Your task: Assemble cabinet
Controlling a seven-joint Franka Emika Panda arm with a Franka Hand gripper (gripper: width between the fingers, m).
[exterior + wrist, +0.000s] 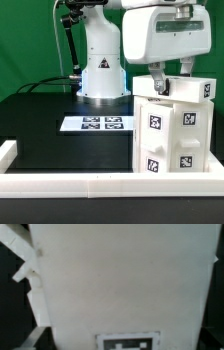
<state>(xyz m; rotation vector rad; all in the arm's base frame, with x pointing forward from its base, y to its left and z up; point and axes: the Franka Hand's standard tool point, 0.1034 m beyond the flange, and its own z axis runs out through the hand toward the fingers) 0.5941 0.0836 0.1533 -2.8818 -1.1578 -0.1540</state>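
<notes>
Exterior view: the cabinet stands upright at the exterior view's right, on the black table, close behind the white front rail. It reads as a tall blocky stack of white panels with square black-and-white tags on its faces; a smaller box section sits at the top. The gripper hangs directly above it, two dark fingers reaching down to the top edge of the upper section. The fingers pinch that section; the gripper is therefore closed on it. The marker board lies flat on the table, well apart toward the exterior view's left, in front of the arm's base.

Wrist view: one broad white panel of the cabinet fills the picture, with part of a tag at its edge and a thin white strip beside it against the dark background. Both fingers are visible here, at the bottom corners.

Handling, as a judgement: the panels look rigid, smooth and light, probably hollow plastic, so the surfaces may be slippery under the pads. The stack is tall for its footprint, and a sideways push near the top could tip it. A hold across a thin upper wall, square to the panel, seems the safest purchase; loose sections may separate if lifted.
</notes>
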